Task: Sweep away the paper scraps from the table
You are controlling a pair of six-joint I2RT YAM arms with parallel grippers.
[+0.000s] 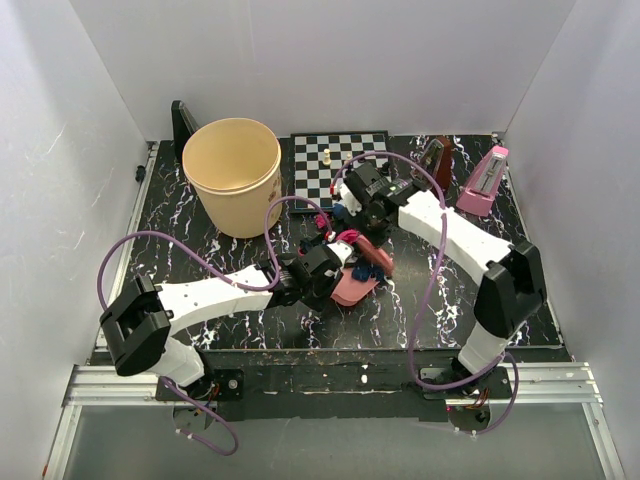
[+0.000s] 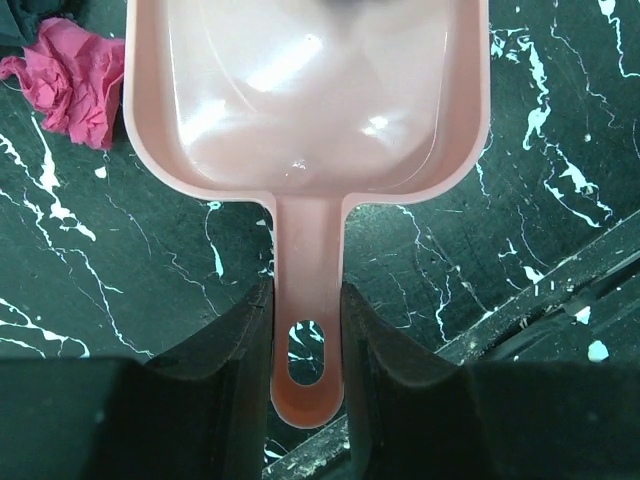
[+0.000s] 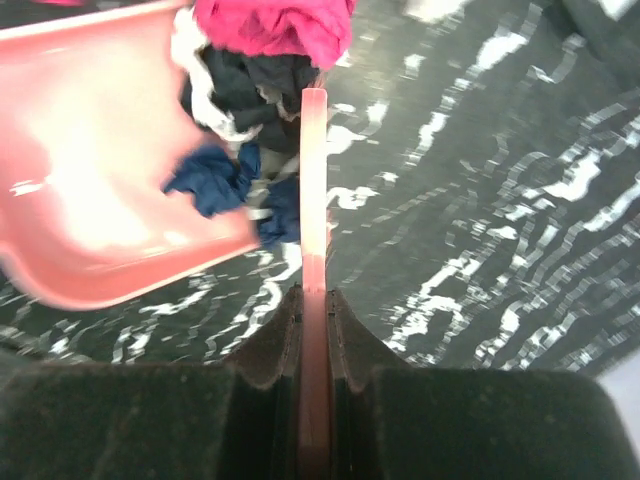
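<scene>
Several paper scraps point(image 3: 245, 120), magenta, black and dark blue, lie bunched at the centre of the table point(image 1: 380, 320) in the top view. In the right wrist view they sit at top centre, mostly caught between the lip of the pink dustpan point(image 3: 90, 200) on the left and a flat pink sweeper point(image 3: 313, 170) on the right. The bunch is longer than wide and runs top to bottom of that frame along the sweeper's face; crumpled wads like these point nowhere. One magenta wad point(image 2: 65, 75) sits outside the pan's corner, at the upper left of the left wrist view, and some dark blue and black scraps are already on the pan floor near its lip. The left gripper point(image 2: 305, 335) is clamped narrow on the pan's handle, and the right gripper point(image 3: 313, 330) is pinched on the sweeper. I'd say the gathering stroke is in hand. Next the sweeper should push the rest of the bunch leftward over the lip while the pan lies flat.
</scene>
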